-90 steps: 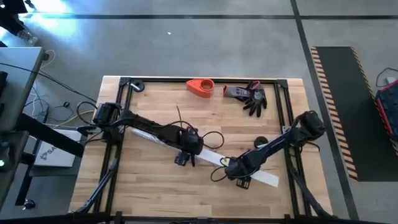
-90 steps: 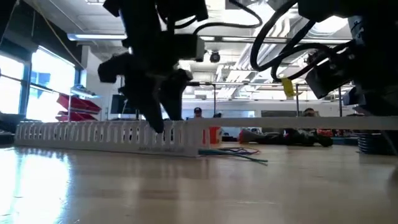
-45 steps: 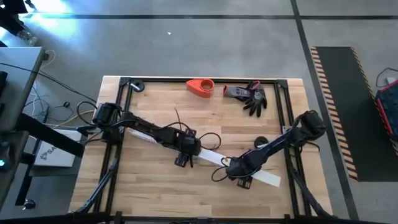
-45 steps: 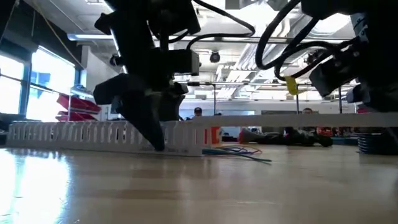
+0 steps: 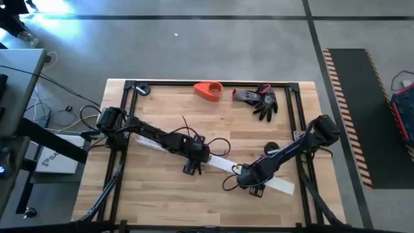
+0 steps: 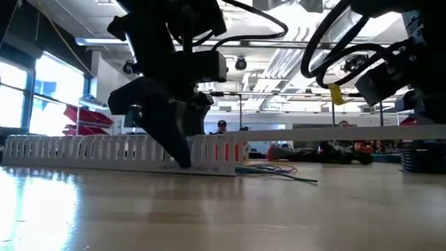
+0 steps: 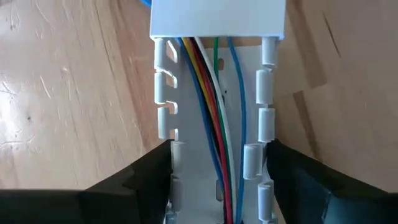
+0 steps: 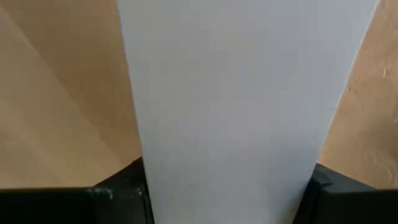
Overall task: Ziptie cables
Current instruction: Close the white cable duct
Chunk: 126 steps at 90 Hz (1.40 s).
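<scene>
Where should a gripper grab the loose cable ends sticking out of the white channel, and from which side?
Grip the cables at their free ends beyond the white channel, probably from above: they lie flat and splayed on the table, while inside the channel the comb walls enclose them.

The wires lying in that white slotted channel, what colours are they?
The wires are blue, yellow, red, white and green, seen best in the left wrist view.

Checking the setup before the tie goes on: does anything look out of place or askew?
Only the flat white lid stands out: it covers just part of the slotted channel, so the coloured cables lie exposed. The left gripper straddles the channel; the right gripper straddles the lid.
</scene>
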Motion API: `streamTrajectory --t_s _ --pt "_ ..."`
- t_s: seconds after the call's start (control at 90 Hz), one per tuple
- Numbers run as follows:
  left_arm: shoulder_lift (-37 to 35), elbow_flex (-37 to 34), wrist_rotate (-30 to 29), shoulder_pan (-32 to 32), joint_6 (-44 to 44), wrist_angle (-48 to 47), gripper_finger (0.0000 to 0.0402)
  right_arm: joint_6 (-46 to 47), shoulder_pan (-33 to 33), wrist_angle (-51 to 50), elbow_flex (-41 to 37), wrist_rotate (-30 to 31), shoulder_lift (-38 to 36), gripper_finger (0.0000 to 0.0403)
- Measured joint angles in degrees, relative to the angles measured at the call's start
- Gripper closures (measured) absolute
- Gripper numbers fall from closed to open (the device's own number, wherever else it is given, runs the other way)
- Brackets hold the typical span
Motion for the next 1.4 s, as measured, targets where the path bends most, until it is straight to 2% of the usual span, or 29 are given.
streamTrajectory --t_s 0.478,0.678,0.833,0.956,1.233,1.4 --pt "0.1 0.0 0.3 -1.6 -1.3 4.8 0.0188 -2.9 -0.9 3.8 0.0 0.6 0.0 0.0207" --pt "0.1 0.0 0.3 -1.6 -1.5 5.1 0.0188 -3.0 -1.1 4.7 0.0 1.3 0.0 0.0161" --pt "0.1 0.0 2.1 -1.6 -1.5 5.1 0.0186 -3.2 -1.1 6.5 0.0 1.3 0.0 0.0151" --pt "0.1 0.0 4.8 -1.4 -1.8 5.1 0.0173 -3.3 -1.1 7.0 0.0 1.2 0.0 0.0149" --pt "0.1 0.1 4.4 0.0 -7.8 5.0 0.0125 -3.1 -0.8 6.8 0.0 1.2 -1.1 0.0147" --pt "0.1 3.0 4.3 0.4 -8.1 -0.2 0.0112 -2.9 -0.1 6.8 0.0 2.7 -2.5 0.0146"
